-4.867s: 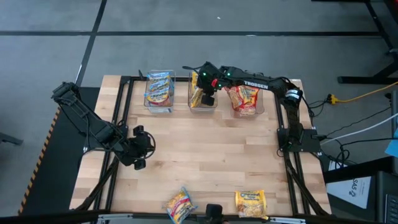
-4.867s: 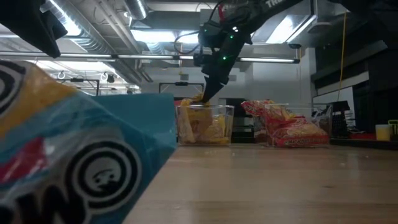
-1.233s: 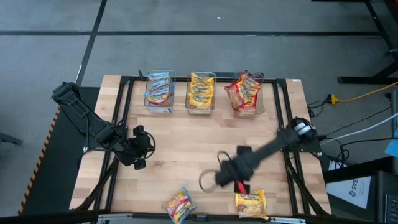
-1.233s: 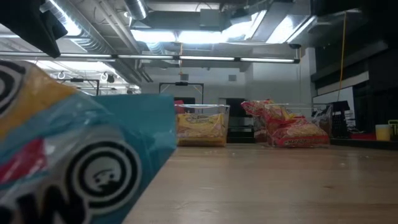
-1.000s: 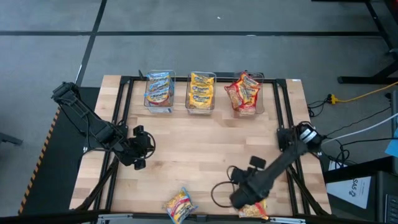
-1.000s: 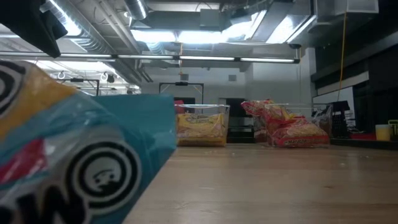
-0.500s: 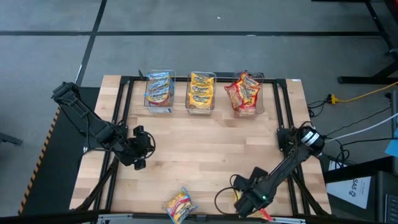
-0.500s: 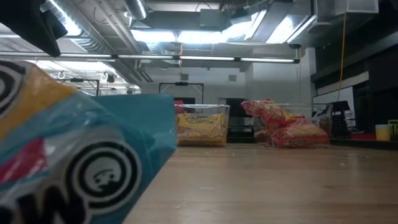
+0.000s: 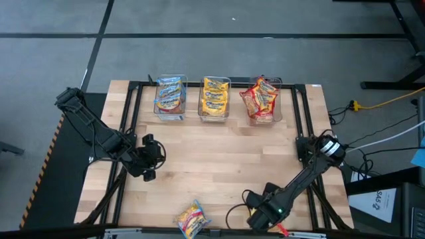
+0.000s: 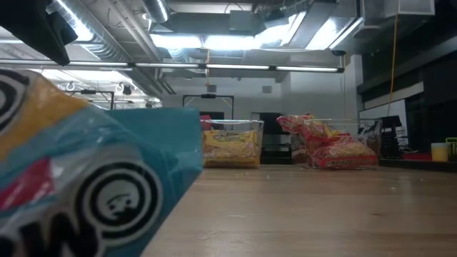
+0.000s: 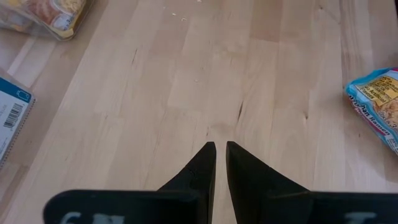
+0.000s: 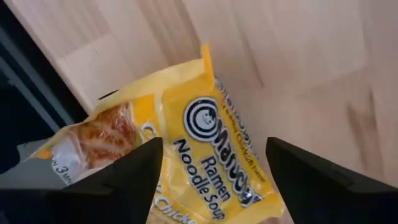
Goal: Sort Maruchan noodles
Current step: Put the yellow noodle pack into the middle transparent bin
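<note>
A yellow Maruchan noodle packet (image 12: 208, 146) lies flat on the table by its near edge. My right gripper (image 12: 211, 180) hangs open just over it, one finger on each side, and hides it in the high view (image 9: 260, 218). A blue packet (image 9: 191, 218) lies flat near the front edge and fills the left of the low view (image 10: 93, 178). At the far edge, three clear bins hold blue (image 9: 170, 97), yellow (image 9: 215, 97) and red (image 9: 260, 99) packets. My left gripper (image 11: 221, 168) waits at the table's left side (image 9: 147, 160), shut and holding nothing.
The table's near edge and the dark gap beyond it (image 12: 37, 93) lie right beside the yellow packet. Bare wood (image 9: 212, 153) stretches between the bins and the near packets. A black frame rail (image 9: 126, 133) runs along each side of the table.
My right gripper has swung from the middle bin toward the near edge and come down over the yellow packet, which it now covers in the high view. It has held there for the last half second. The near packets have not moved.
</note>
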